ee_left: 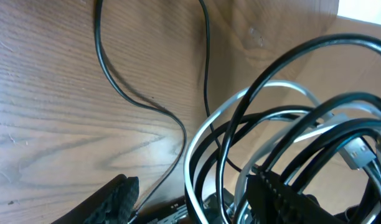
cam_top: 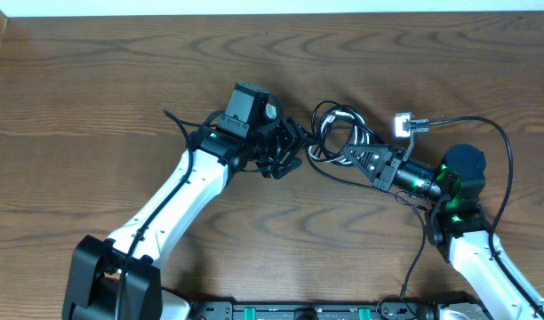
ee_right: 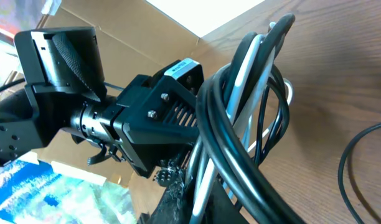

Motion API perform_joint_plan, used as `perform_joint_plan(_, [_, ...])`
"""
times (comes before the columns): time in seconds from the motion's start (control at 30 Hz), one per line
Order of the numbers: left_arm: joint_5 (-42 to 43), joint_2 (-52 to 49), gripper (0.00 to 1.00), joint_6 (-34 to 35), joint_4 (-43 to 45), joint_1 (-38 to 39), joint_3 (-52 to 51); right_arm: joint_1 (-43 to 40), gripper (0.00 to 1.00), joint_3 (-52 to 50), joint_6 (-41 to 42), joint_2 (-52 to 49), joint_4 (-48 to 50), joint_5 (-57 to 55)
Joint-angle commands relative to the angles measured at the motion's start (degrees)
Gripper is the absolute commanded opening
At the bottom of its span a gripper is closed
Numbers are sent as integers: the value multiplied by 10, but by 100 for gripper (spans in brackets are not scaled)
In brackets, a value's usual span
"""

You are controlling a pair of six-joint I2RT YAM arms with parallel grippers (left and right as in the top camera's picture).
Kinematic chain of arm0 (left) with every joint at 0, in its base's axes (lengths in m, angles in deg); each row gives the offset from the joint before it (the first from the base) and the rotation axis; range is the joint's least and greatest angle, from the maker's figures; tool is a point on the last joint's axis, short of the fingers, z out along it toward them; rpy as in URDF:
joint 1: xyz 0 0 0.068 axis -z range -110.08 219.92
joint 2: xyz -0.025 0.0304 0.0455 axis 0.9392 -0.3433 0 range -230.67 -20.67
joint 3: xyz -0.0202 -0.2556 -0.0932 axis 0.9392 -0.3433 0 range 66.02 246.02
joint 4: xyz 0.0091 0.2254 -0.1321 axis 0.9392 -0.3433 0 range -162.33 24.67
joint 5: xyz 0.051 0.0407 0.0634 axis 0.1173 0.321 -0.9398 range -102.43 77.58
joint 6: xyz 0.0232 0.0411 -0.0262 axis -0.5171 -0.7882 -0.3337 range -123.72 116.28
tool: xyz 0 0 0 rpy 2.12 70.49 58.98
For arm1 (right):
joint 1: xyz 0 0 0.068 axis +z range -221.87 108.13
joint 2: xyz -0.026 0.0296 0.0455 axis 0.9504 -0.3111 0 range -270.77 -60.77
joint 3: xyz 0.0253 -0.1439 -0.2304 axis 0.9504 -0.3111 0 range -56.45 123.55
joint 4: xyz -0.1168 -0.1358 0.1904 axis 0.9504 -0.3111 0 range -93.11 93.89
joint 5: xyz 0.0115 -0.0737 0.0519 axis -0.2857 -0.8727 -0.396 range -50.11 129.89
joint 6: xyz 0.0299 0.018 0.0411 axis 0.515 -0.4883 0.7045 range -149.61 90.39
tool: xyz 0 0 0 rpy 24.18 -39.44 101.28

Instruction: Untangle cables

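Open table: whole upper band and left of the frame, plus lower centre between the arms. Obstructions: coil of cables at centre, hemmed by left arm from lower left and right arm from lower right. Right of the coil, the right arm's wrist camera and its black cord arc toward the right edge.

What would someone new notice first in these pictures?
A knot of black and white cables is held up over the middle of the table, bunched into loops. The right hand is shut on it, and the left hand faces it. A pale camera is mounted on the right arm, further right.
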Motion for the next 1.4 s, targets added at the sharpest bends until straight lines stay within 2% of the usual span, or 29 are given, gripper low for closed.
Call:
perform_joint_plan(0.0, [22, -6, 62, 25, 2, 16, 9, -2, 1, 3, 26, 6, 16, 4])
perform_joint_plan(0.17, [22, -30, 61, 78, 2, 35, 9, -2, 1, 3, 52, 6, 46, 4])
perform_joint_plan(0.3, [51, -57, 53, 141, 7, 38, 9, -2, 1, 3, 55, 6, 45, 2])
perform_joint_plan(0.43, [78, -77, 51, 193, 55, 38, 9, -2, 1, 3, 55, 6, 45, -1])
perform_joint_plan(0.53, [78, -83, 35, 211, 87, 38, 9, -2, 1, 3, 54, 6, 45, -4])
perform_joint_plan(0.57, [78, -83, 27, 210, 93, 38, 9, -2, 1, 3, 53, 6, 41, -12])
perform_joint_plan(0.6, [74, -83, 8, 195, 97, 37, 9, -2, 1, 3, 43, 6, 33, -26])
perform_joint_plan(0.67, [47, -83, 8, 138, 96, 35, 9, -2, 1, 3, 19, 6, 12, -54])
perform_joint_plan(0.73, [5, -83, 8, 39, 89, 30, 9, -2, 1, 3, -4, 6, -18, -91])
perform_joint_plan(0.77, [-30, -82, 8, -55, 60, 20, 9, -2, 1, 3, -11, 6, -48, -129])
perform_joint_plan(0.93, [-118, -82, 7, -171, -29, -33, 9, -3, 3, 3, -42, 6, -70, -154])
perform_joint_plan(1.2, [-5, -57, 8, -268, 2, -152, 9, -3, 1, 3, -63, 6, -250, -341])
perform_joint_plan(1.33, [104, -53, 7, -300, 55, -178, 9, -3, 1, 3, -104, 6, -277, -356])
perform_joint_plan(1.37, [166, -53, 7, -310, 92, -184, 9, -3, 1, 3, -108, 6, -284, -371])
